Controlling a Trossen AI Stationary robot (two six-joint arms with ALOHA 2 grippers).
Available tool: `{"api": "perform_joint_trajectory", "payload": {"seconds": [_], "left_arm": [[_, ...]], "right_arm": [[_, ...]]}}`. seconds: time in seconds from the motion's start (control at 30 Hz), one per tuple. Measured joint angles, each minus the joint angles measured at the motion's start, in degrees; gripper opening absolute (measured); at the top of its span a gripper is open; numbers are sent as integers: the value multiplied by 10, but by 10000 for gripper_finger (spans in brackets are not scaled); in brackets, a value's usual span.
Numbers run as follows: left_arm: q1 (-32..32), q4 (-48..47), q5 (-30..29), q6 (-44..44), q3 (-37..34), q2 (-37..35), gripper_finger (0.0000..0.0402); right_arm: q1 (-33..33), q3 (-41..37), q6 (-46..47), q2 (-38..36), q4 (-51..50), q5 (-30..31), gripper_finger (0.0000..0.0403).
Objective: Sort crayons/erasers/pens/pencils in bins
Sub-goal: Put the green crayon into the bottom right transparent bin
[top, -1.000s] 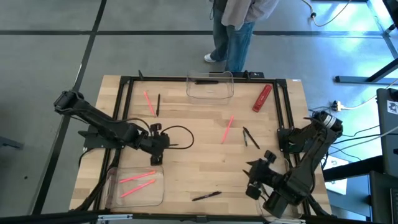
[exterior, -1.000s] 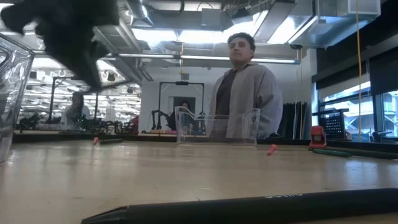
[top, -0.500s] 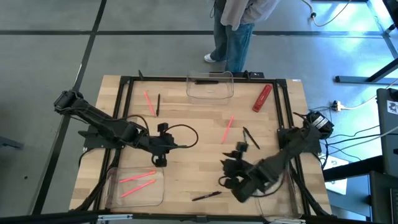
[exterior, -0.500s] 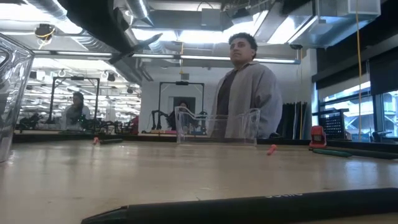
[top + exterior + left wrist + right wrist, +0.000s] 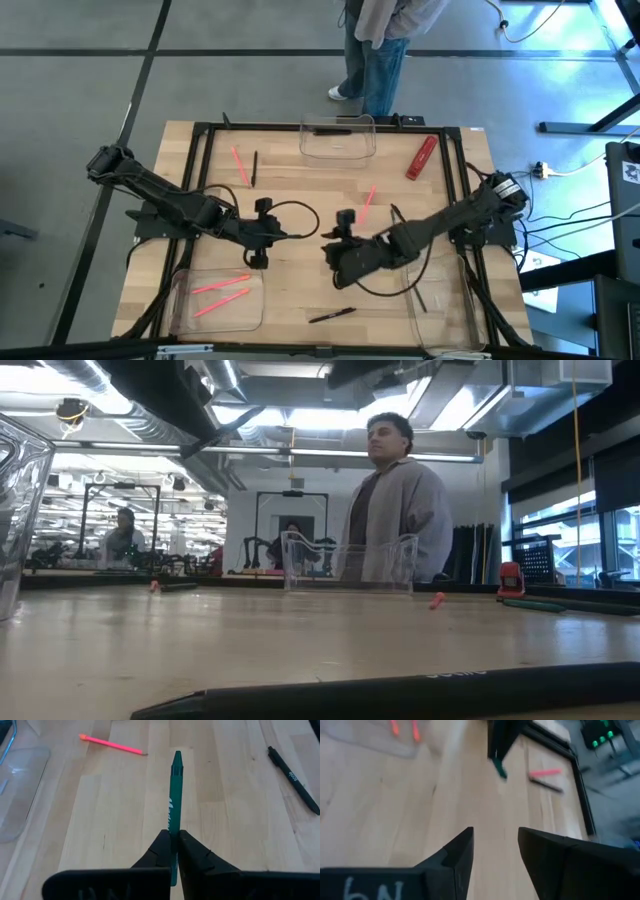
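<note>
My left gripper [image 5: 264, 236] [image 5: 173, 836] is at the table's middle left, shut on a green pen [image 5: 175, 795]. My right gripper [image 5: 335, 252] [image 5: 495, 847] is open and empty over the table's middle, reaching toward the left gripper. Two pink sticks [image 5: 222, 293] lie in the near-left bin [image 5: 185, 310]. The far bin [image 5: 338, 140] and the near-right bin [image 5: 445, 310] are clear tubs, and a dark stick [image 5: 420, 297] lies in the near-right one. Loose on the wood lie a pink stick [image 5: 240, 166], a black stick [image 5: 254, 168], another pink stick [image 5: 367, 206], dark sticks [image 5: 401, 221] and a black pen [image 5: 332, 314]. My left gripper pinches the green pen near its back end [image 5: 173, 826] between its two fingers. The pen sticks out forward along the fingers, its pointed tip [image 5: 177, 755] away from the gripper. It is lifted clear of the table.
A red oblong block [image 5: 421, 157] lies at the far right. A black frame [image 5: 200, 150] runs around the table's edges. A person [image 5: 400, 500] stands behind the far edge. The black pen [image 5: 400, 690] lies close before the low camera.
My right gripper has swung from the near-right corner toward the table's left, to the table's middle, close to the left gripper. My left gripper has shifted a little toward the table's right with the green pen.
</note>
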Motion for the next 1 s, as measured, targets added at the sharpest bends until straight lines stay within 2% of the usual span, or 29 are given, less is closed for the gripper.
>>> {"api": "perform_joint_trajectory", "payload": {"seconds": [0.23, 0.5, 0.73, 1.0], "left_arm": [[-6, 0, 0, 0, 0, 0, 2], [-17, 0, 0, 0, 0, 0, 2], [-17, 0, -6, 0, 0, 0, 2], [-17, 0, -6, -1, 0, 0, 2]], "right_arm": [[-51, 0, -72, 0, 90, -109, 156], [-93, 0, -75, 0, 105, -195, 156], [-100, -13, -101, 0, 135, -232, 156], [-100, -50, -135, 0, 201, -234, 156]]}}
